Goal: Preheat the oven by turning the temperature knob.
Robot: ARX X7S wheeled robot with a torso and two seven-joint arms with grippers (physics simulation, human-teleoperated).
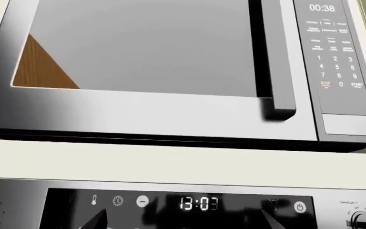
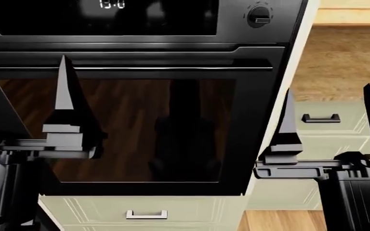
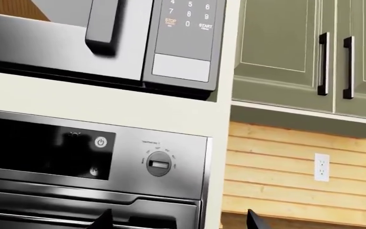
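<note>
We see the oven (image 2: 140, 130) filling most of the frame, its temperature knob (image 2: 259, 15) at the panel's upper right with its ridge lying level. Our left end effector (image 2: 27, 125) hangs before the glass door; our right end effector (image 2: 333, 125) stands with fingers spread beside pale green drawers (image 2: 320, 127).

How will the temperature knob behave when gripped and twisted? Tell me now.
The temperature knob likely turns in place; it sits fixed on the oven panel. Its raised ridge probably gives the claw purchase, though the glossy surface may slip.
</note>
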